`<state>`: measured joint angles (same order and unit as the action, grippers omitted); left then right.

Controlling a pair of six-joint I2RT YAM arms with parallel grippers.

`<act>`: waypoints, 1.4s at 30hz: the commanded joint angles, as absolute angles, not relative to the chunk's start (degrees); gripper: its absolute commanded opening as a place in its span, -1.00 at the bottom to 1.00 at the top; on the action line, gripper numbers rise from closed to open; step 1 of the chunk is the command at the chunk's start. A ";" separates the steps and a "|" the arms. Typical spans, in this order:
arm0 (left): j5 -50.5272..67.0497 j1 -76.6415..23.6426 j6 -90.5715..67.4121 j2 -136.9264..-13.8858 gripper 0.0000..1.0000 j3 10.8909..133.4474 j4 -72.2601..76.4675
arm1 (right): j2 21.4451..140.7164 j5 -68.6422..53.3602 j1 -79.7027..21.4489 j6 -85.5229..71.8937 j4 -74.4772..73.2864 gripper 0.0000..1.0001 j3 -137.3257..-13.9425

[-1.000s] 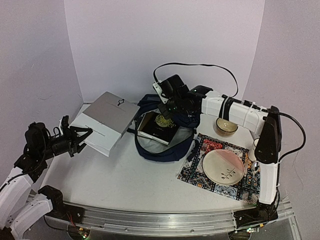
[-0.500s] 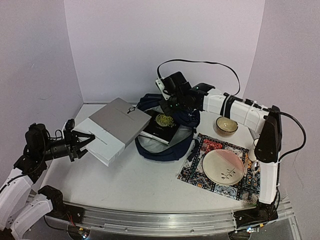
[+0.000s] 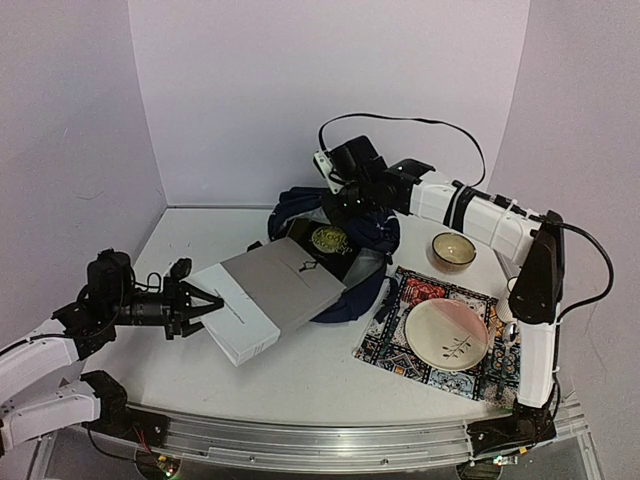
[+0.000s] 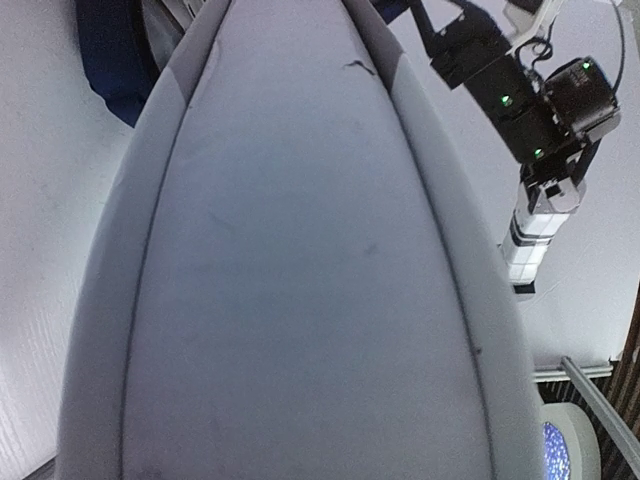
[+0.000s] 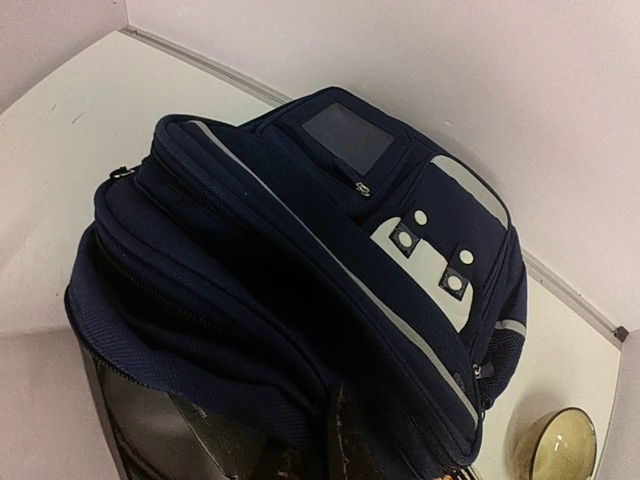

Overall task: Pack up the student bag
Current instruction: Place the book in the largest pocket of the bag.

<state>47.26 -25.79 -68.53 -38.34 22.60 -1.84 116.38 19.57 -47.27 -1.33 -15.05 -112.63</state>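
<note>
Top external view: the left fingers [image 3: 188,300] clamp the near end of a grey box [image 3: 275,295], its far end overlapping the open mouth of the student bag [image 3: 372,232] mid-tabletop [image 3: 300,375], beside a black book [image 3: 330,248] inside, while the right fingers [image 3: 345,205] pinch the bag's lifted flap, with a plate [image 3: 447,335] and bowl [image 3: 453,250] to the right.

High rear view, close wrist views share bag [image 5: 290,240].

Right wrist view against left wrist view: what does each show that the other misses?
Only the right wrist view shows the student bag's outer face with white buckle patches and a small bowl. Only the left wrist view shows the grey box filling the frame and the right arm beyond it. Both show navy bag fabric and white table.
</note>
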 commanded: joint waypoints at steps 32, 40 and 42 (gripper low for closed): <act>19.88 -33.37 -70.12 -72.20 -0.38 31.77 39.78 | 108.86 0.84 -56.03 3.04 -6.24 -1.00 -109.87; 12.39 -36.46 -66.52 -80.63 -0.30 35.44 43.47 | 109.22 -5.27 -58.30 4.59 -6.15 -1.00 -110.04; 10.26 -37.43 -65.29 -82.66 -0.26 36.52 44.41 | 109.44 -6.81 -58.52 4.73 -6.15 -1.00 -110.03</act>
<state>18.25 -36.09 -70.32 -80.11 31.75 34.80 115.50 1.63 -56.33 3.02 -11.97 -108.68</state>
